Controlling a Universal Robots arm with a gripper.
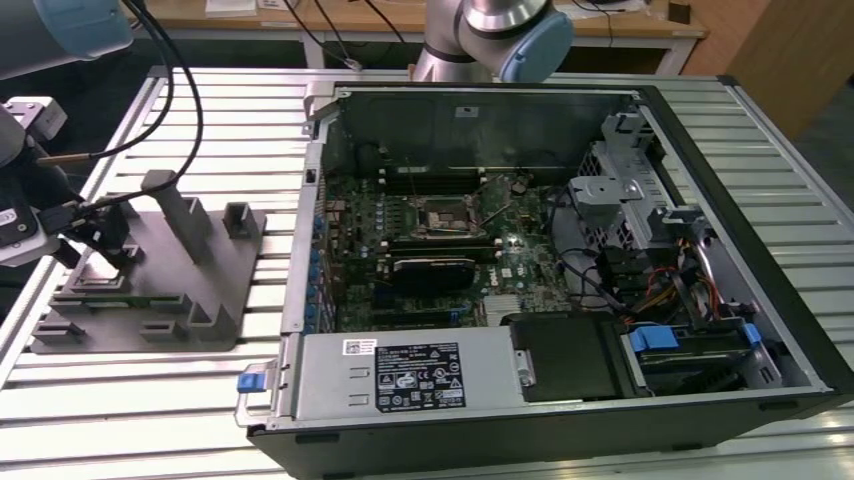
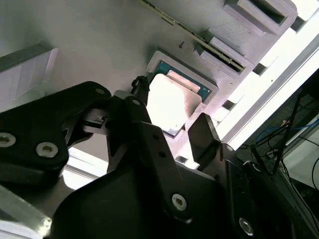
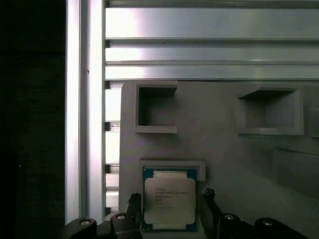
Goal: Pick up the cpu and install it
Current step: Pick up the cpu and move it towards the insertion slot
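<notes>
**Position of the part.** The cpu (image 3: pixel 169 201) lies flat, metal lid up, in a shallow square pocket (image 3: pixel 172 165) of the grey fixture (image 3: pixel 224 149). It is seated in the pocket and has not been lifted. In the exterior view, the fixture rests on the slatted aluminium surface (image 1: pixel 134 400), to the exterior view's left of the open computer case (image 1: pixel 747 150). The empty processor socket (image 1: pixel 445 215) on the motherboard inside the case is well apart from the fixture.

**Relation of gripper to part.** The gripper (image 2: pixel 171 104) hangs directly over the pocket, so the cpu lies between the two fingers (image 3: pixel 209 214), not off to one side. In both wrist views, one finger stands at each of two opposite edges of the chip. The closing line therefore runs straight across the chip from edge to edge. The chip is nearly square, so its long axis has little effect. Its edges appear parallel to the finger faces, with no visible skew.

**Finger state.** The fingers are spread slightly wider than the chip and hold nothing. Each finger sits just beside its edge of the chip. Contact with the chip or the pocket frame cannot be confirmed. The fingertips appear to be low, near the level of the fixture face, but their exact height above it cannot be determined.
</notes>
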